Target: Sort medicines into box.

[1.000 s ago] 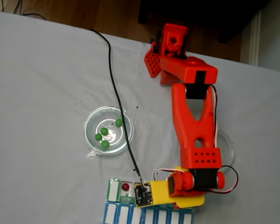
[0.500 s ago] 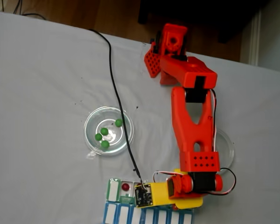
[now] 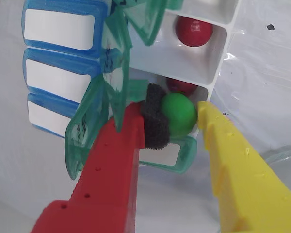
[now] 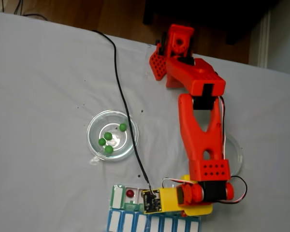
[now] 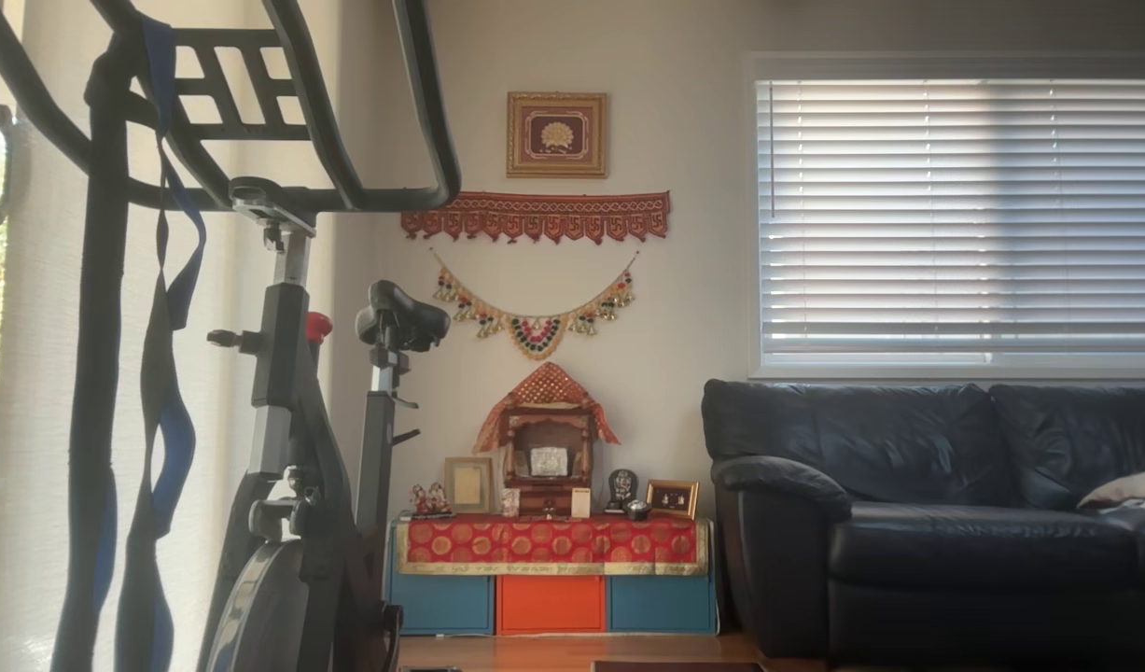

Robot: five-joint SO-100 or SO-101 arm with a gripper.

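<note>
now | end effector (image 3: 179, 116) clamps green ball (image 3: 178, 114) over box (image 3: 218, 53) | red ball (image 3: 182, 86) beneath half hidden

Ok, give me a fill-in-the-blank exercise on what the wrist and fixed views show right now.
1. The end effector grips a small glossy ball whose colour is ____.
2. In the fixed view, the round clear glass dish holds ____ green balls.
3. In the wrist view, the open white compartment of the green pill organizer holds a ball coloured ____.
4. The end effector's two fingers are red and ____.

Missing words: green; four; red; yellow
</note>
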